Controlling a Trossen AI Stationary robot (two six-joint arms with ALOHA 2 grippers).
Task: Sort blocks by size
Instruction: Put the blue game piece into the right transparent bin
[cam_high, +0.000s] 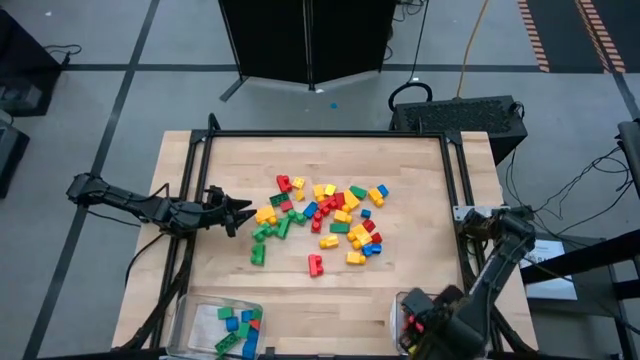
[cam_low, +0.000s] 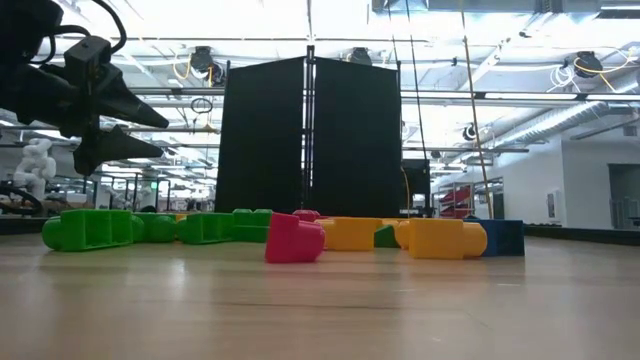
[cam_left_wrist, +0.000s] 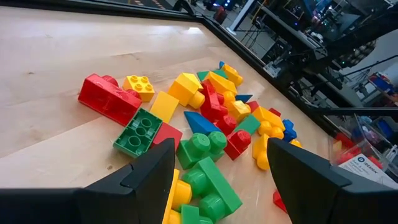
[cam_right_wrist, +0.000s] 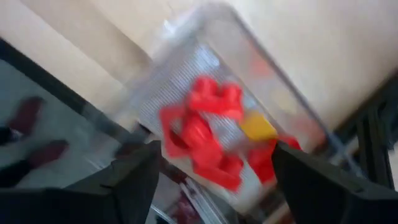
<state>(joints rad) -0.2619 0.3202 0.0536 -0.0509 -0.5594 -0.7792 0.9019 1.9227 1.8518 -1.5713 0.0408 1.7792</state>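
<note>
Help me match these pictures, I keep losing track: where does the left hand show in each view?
High view: left hand, open, at the left edge of the blocks.
Low view: upper left, above the green blocks.
Left wrist view: along the bottom, blocks showing between its two prongs.
Right wrist view: not in it.
Shared landmark: the green blocks just ahead of its tips.

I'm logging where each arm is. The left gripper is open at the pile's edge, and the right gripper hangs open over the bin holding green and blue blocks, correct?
Not quite. The right gripper hangs open over the bin holding red and yellow blocks, as the right wrist view shows. The left gripper is open at the pile's edge, as stated.
</note>
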